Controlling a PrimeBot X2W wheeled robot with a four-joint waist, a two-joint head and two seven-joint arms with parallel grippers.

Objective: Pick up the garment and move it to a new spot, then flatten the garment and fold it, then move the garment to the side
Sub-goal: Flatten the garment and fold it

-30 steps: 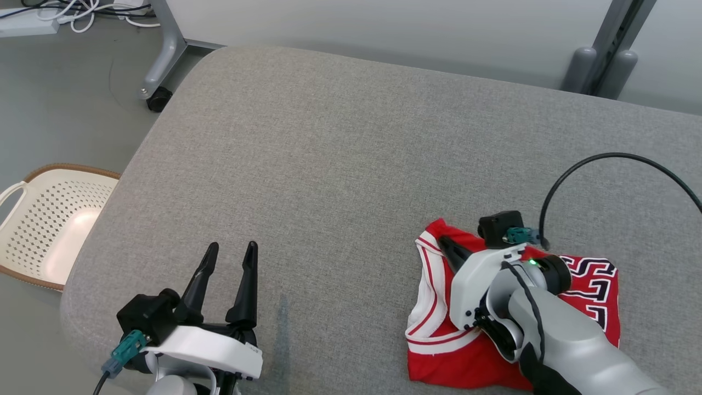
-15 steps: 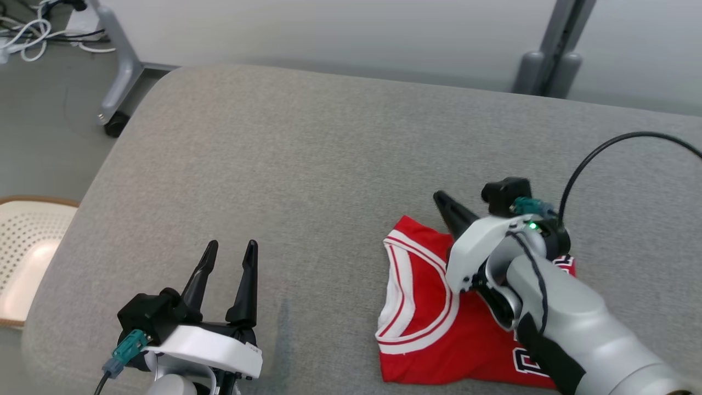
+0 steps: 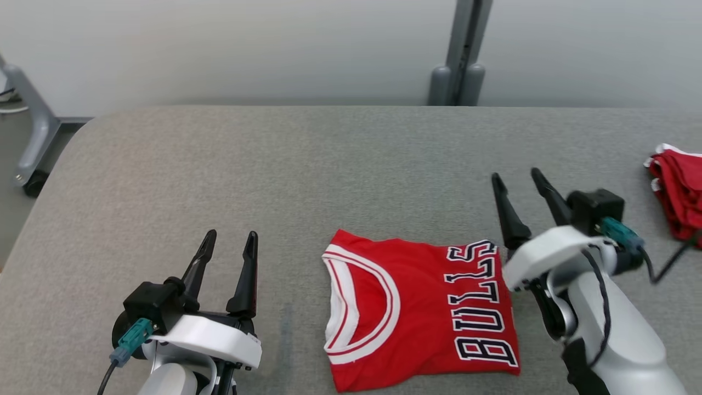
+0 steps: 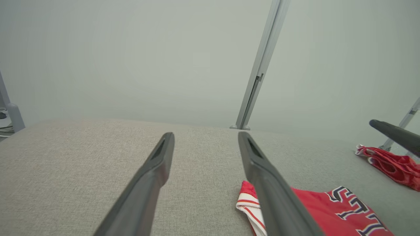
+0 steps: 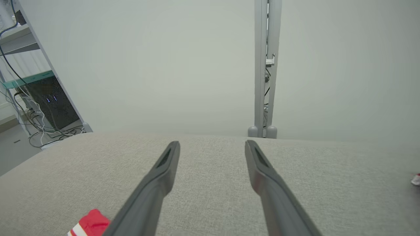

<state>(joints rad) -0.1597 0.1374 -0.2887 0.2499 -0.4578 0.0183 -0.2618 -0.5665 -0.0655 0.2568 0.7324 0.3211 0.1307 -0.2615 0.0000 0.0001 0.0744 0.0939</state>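
Note:
The garment (image 3: 417, 312) is a red jersey with white trim and dark "BULLS" lettering, lying folded flat on the grey padded table (image 3: 219, 164) near its front edge. My right gripper (image 3: 515, 174) stands open just right of the garment, fingers apart and holding nothing. My left gripper (image 3: 231, 234) is open to the garment's left, clear of it. The left wrist view has my left gripper (image 4: 206, 134) open over bare table, with the garment (image 4: 328, 209) at lower right. In the right wrist view my right gripper (image 5: 212, 143) is open, and a corner of the garment (image 5: 90, 224) peeks in at lower left.
A second, crumpled red cloth (image 3: 677, 192) lies at the table's far right edge, also visible as the red cloth (image 4: 390, 165) in the left wrist view. A grey post (image 3: 458, 55) stands behind the table against a pale wall. A wheeled frame leg (image 3: 30, 142) stands at the left.
My right gripper opened, let go of the garment and drew off to its right. The head camera swung to the right, so the whole scene shifted left. The left gripper moved a little.

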